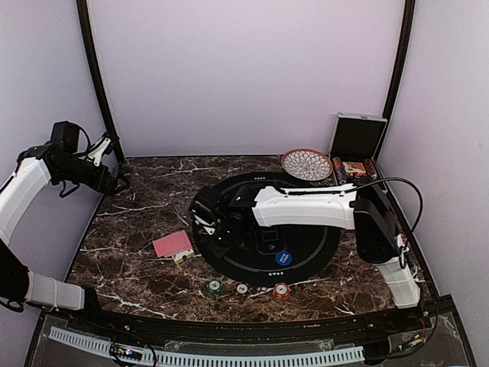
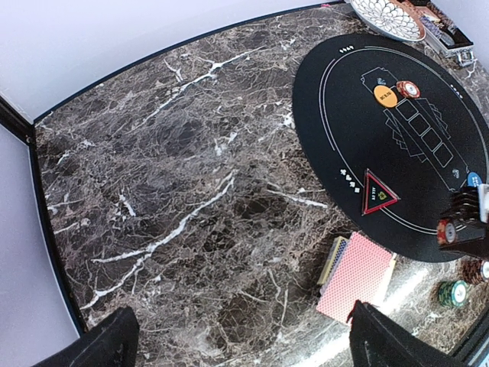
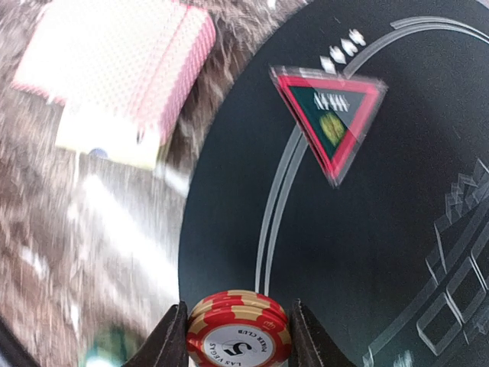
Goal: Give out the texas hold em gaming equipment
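Observation:
My right gripper (image 3: 238, 336) is shut on a small stack of red poker chips (image 3: 238, 332) and holds it over the left part of the black round mat (image 3: 382, 229). In the top view the right gripper (image 1: 208, 222) is at the mat's left edge. The pink-backed card deck (image 1: 173, 244) lies on the marble left of the mat and also shows in the right wrist view (image 3: 114, 65). Green (image 1: 215, 287), black (image 1: 241, 289) and red (image 1: 282, 291) chip stacks stand by the near edge. A blue button (image 1: 283, 258) lies on the mat. An orange button (image 2: 386, 95) with a red chip (image 2: 407, 89) lies at the mat's far side. My left gripper (image 2: 244, 344) is open and empty, high over the table's left side.
A red-edged triangle marker (image 3: 330, 122) lies on the mat's left rim. A patterned bowl (image 1: 306, 164) and an open silver case (image 1: 357, 138) stand at the back right. The right arm (image 1: 306, 208) stretches across the mat. Dark poles stand at the back corners.

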Action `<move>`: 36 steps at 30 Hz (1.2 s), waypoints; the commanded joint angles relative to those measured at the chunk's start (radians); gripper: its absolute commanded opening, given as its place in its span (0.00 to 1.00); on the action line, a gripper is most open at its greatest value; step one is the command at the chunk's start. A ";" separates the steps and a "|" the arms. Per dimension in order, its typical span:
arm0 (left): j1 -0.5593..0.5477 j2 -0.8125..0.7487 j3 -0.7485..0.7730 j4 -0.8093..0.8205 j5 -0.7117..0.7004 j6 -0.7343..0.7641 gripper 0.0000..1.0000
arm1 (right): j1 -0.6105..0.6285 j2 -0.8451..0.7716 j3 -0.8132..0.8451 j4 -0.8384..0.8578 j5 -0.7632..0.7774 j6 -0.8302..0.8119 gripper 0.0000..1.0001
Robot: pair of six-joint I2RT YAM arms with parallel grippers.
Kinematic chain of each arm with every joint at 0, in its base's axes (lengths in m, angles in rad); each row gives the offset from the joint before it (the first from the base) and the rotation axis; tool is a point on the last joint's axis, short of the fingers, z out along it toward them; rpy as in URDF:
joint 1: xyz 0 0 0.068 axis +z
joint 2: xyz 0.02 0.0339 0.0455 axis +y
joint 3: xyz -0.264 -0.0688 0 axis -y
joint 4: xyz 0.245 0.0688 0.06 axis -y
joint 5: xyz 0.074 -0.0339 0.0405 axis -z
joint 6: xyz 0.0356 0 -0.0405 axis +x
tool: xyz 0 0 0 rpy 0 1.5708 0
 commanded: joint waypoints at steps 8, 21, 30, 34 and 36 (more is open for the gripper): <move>-0.004 -0.027 0.000 -0.030 0.030 0.000 0.99 | -0.050 0.195 0.195 0.025 -0.012 -0.005 0.11; -0.004 -0.029 0.007 -0.037 0.029 0.001 0.99 | -0.064 0.195 0.165 0.034 -0.019 -0.009 0.50; -0.004 -0.030 0.012 -0.041 0.029 0.001 0.99 | -0.077 0.017 0.117 0.020 0.052 -0.003 0.60; -0.005 -0.030 0.016 -0.045 0.031 0.002 0.99 | -0.075 -0.129 -0.017 0.031 0.038 0.017 0.60; -0.005 -0.028 0.017 -0.045 0.033 0.003 0.99 | -0.074 -0.211 -0.118 0.034 0.015 0.031 0.61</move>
